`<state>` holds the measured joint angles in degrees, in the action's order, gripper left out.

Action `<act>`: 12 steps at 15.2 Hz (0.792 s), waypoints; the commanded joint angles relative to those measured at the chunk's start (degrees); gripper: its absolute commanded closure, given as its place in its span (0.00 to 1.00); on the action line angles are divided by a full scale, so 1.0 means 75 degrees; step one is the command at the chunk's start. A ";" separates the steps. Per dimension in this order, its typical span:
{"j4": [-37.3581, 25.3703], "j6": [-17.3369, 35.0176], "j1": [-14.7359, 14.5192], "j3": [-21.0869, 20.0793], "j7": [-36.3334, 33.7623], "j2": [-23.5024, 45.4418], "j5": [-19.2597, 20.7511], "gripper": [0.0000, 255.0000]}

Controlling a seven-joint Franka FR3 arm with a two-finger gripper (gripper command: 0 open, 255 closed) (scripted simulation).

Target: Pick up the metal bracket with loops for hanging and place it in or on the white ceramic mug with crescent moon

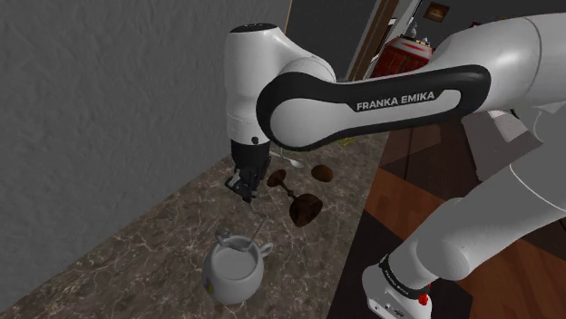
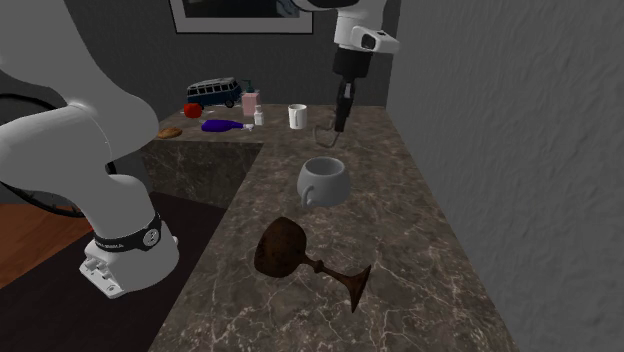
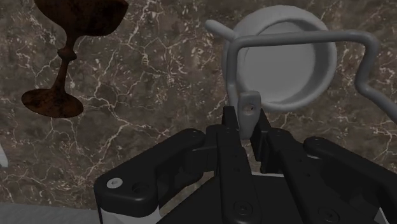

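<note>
"When the white arm (image 1: 363, 100) hung over the worktop (image 1: 136, 245), what were the jaws doing?"

"They were shut tight on the small flat tab of the grey wire bracket (image 3: 249, 105). The bracket was up in the air, off the worktop."

"Where was the mug?"

"The pale grey mug (image 2: 325, 180) stood upright on the dark stone worktop, right under the bracket. Seen along the jaws, the wire loop crossed over the mug's open mouth."

"Was the bracket inside it?"

"It hung over the rim. I could not tell if the wire touched it."

"What else was there?"

"A brown goblet (image 2: 290, 250) lay on its side near the mug. Far back sat a blue toy van (image 2: 213, 93) and a small white cup (image 2: 297, 116)."
</note>
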<state>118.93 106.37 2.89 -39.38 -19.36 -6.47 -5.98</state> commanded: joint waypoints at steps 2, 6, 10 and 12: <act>0.0516 0.0185 -0.0061 0.0038 0.0136 -0.0417 -0.0291 1.00; 0.0800 0.0606 -0.0064 -0.0024 0.0079 -0.0254 -0.0222 1.00; 0.1059 0.1031 -0.0062 -0.0086 0.0002 -0.0055 -0.0126 1.00; 0.1179 0.1244 -0.0061 -0.0116 -0.0044 0.0058 -0.0066 1.00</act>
<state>127.49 114.82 2.41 -40.07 -19.37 -6.71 -6.85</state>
